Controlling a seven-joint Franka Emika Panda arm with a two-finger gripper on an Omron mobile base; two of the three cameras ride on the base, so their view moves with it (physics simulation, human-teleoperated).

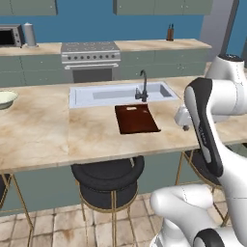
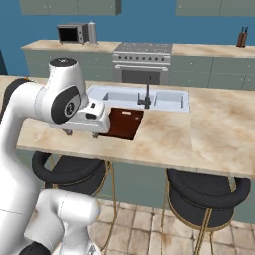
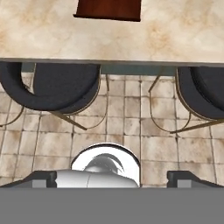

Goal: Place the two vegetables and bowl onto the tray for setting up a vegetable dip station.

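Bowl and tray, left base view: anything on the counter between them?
Nothing. Between the bowl and the tray the left base view shows bare marble counter; the sink sits behind that stretch.

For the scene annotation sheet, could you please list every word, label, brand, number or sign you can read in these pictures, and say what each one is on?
None: no readable text anywhere.
Dark reddish-brown rectangular tray: plain, no label.
Silver microwave on the back counter: front too small and blurred to read.
Steel stove: no legible markings.
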